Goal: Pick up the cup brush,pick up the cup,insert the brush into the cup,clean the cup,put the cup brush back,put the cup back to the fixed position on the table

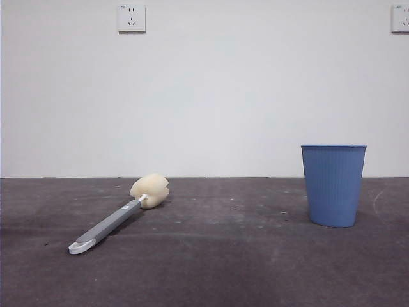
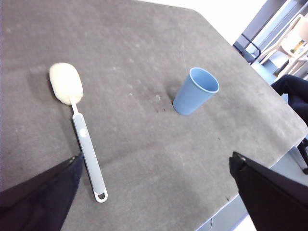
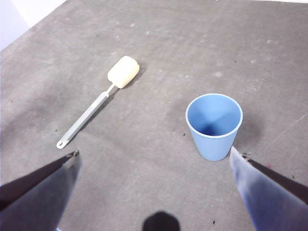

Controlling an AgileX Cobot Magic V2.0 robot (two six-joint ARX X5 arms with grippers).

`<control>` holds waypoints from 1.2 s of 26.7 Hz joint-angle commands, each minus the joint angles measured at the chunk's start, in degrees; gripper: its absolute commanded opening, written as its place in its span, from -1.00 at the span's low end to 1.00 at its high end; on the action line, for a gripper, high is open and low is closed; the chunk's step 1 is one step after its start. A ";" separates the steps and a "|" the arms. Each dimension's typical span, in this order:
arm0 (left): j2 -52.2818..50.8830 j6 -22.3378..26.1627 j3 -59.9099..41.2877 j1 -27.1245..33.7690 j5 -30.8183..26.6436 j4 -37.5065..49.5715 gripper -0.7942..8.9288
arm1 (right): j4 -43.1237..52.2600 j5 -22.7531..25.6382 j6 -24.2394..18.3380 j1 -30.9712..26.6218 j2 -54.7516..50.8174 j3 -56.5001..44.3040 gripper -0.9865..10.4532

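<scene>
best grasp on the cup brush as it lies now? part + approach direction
Grip the flat grey handle of the cup brush near mid-length, coming straight down from above with the jaws across its narrow width. It lies flat on the table, apart from the cup, so a side approach has no room underneath. The sponge head is soft and would squash. The left tool is open above it.

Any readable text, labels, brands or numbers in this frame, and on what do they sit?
None can be read.
Wall socket: a tiny mark at its top corner, too small to read.
Cup brush: no lettering visible.
Cup: plain ribbed blue, no label.
Table: only scuffs and smudges.
</scene>
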 commanded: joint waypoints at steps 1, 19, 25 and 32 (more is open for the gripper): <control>3.23 0.50 1.40 -3.04 -2.78 0.63 0.41 | 0.22 -0.07 0.17 0.13 -0.07 0.02 0.17; 41.05 -4.59 4.42 -30.18 -39.58 11.78 0.41 | 0.09 -0.04 0.20 0.11 0.94 0.02 0.17; 52.22 -6.58 4.42 -30.23 -40.79 14.99 0.38 | 0.09 -0.02 0.20 0.11 1.05 0.02 0.17; 55.80 -8.44 4.42 -30.25 -42.60 16.28 0.38 | 0.09 -0.04 0.20 0.11 1.05 0.02 0.17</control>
